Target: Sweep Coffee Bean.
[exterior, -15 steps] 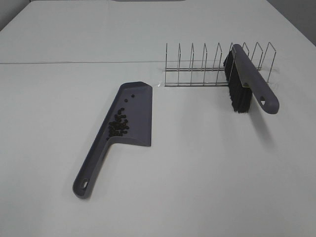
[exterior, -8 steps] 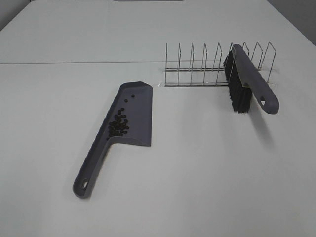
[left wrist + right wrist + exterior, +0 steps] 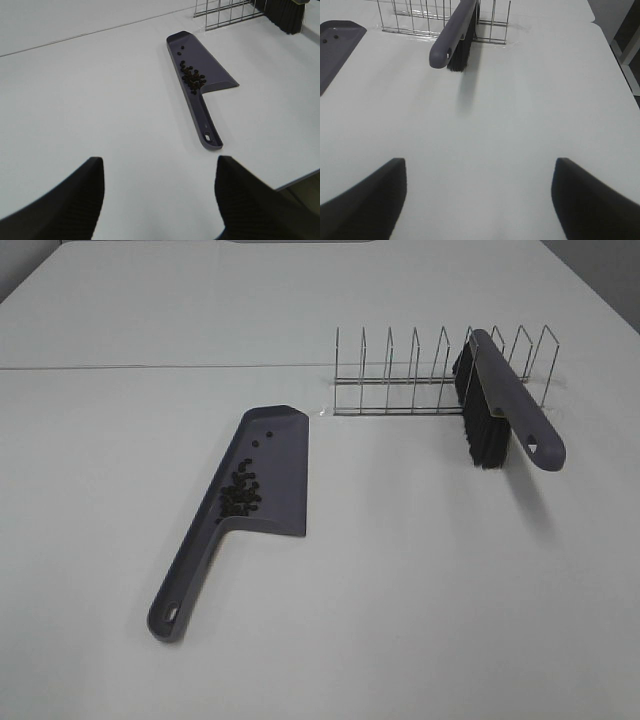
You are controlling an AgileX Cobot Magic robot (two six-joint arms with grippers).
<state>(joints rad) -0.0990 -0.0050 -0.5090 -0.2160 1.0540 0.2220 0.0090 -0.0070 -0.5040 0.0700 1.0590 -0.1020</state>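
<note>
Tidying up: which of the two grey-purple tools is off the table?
The grey-purple brush with black bristles, propped in the wire rack; the grey-purple dustpan lies flat on the table.

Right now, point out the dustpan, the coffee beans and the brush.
dustpan point(image 3: 283, 468), high outside view, bare part of the pan.
coffee beans point(image 3: 240, 494), high outside view, middle of the cluster in the pan.
brush point(image 3: 508, 400), high outside view, handle resting in the wire rack.

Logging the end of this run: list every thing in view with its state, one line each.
coffee beans: clustered inside the dustpan, two lying apart nearer its front edge.
dustpan: flat on the table, nothing holding it.
brush: propped in the wire rack, bristles down, handle sticking out.
wire rack: upright on the table, other slots bare.
left gripper: open, empty.
right gripper: open, empty.
</note>
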